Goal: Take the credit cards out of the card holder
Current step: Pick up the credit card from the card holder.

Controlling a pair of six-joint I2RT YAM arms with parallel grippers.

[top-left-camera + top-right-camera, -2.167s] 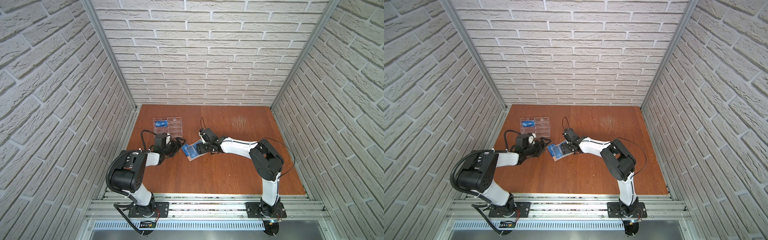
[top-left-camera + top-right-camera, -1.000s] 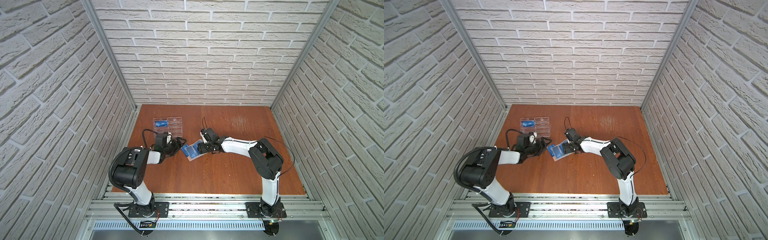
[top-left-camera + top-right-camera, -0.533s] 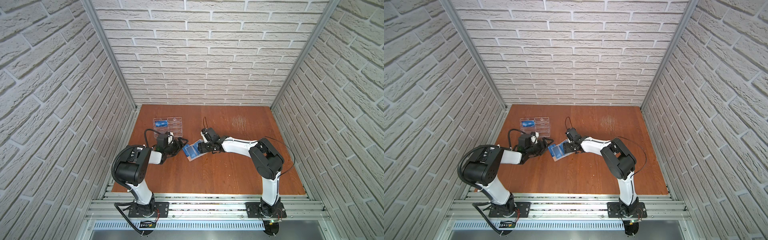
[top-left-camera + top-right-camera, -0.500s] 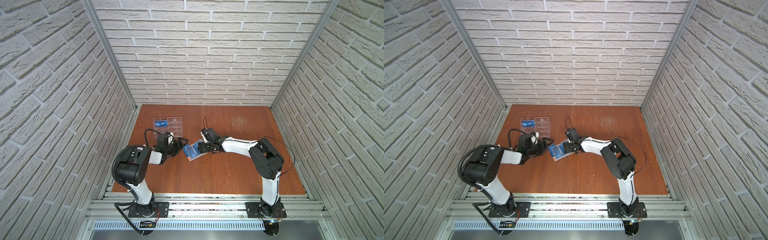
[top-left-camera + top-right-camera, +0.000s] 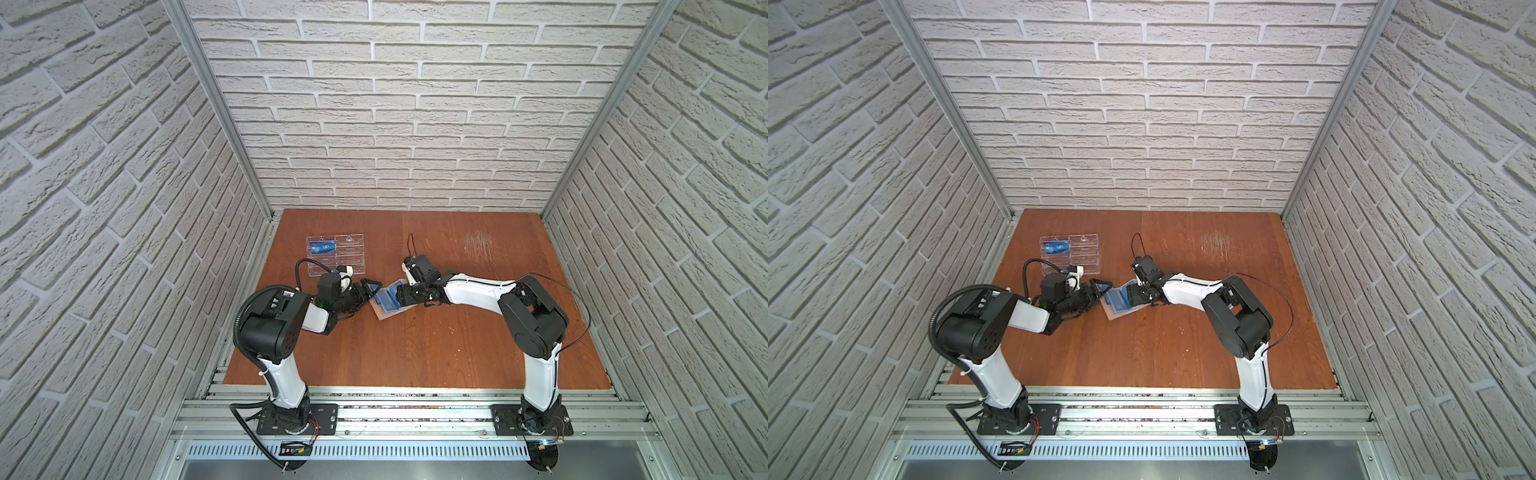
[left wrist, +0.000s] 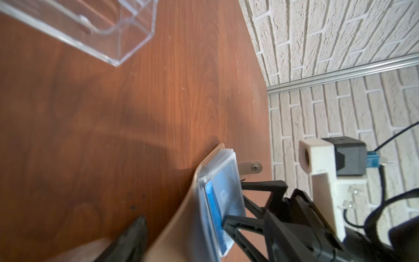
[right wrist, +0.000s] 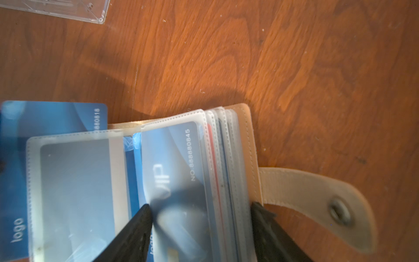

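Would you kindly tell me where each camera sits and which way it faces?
Both top views: high behind the bases, looking down on the table; both arms.
Left wrist: low beside the card holder; left pincer's fingertip, right pincer.
Right wrist: above the card holder, looking down; own fingertips.
Wrists share: card holder, clear rack.

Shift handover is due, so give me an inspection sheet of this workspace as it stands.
Surface: red-brown wooden table, pale scuffed patch near the back.
Job's things: tan card holder lies open between the arms; blue credit cards in its clear sleeves; protruding card partly past a sleeve.
Clutter: clear acrylic rack holding one racked card.
Grippers: right gripper jaws apart, tips on the holder's pages; left gripper at the holder's edge, opening unclear.
Cables: black left-arm cable loops off the wrist; right-arm cable arcs by the elbow.
Surroundings: white brick-look walls, aluminium base rail.
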